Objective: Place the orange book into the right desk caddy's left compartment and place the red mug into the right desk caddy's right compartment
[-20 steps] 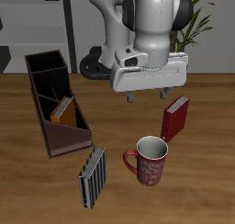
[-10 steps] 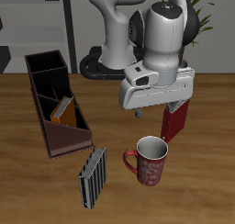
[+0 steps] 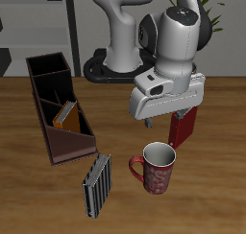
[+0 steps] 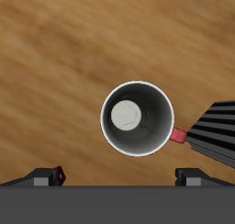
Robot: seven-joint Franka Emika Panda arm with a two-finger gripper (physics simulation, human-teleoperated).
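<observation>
Red speckled ceramic mug [image 3: 154,168] now lies under the descended two-finger gripper [image 3: 162,121], jaws wide and empty, orange book [image 3: 65,115] already stowed.

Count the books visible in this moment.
3. The orange book leans inside the caddy; the striped book stands near the table's front edge; the dark red book stands behind the mug, partly hidden by the hand.
</observation>
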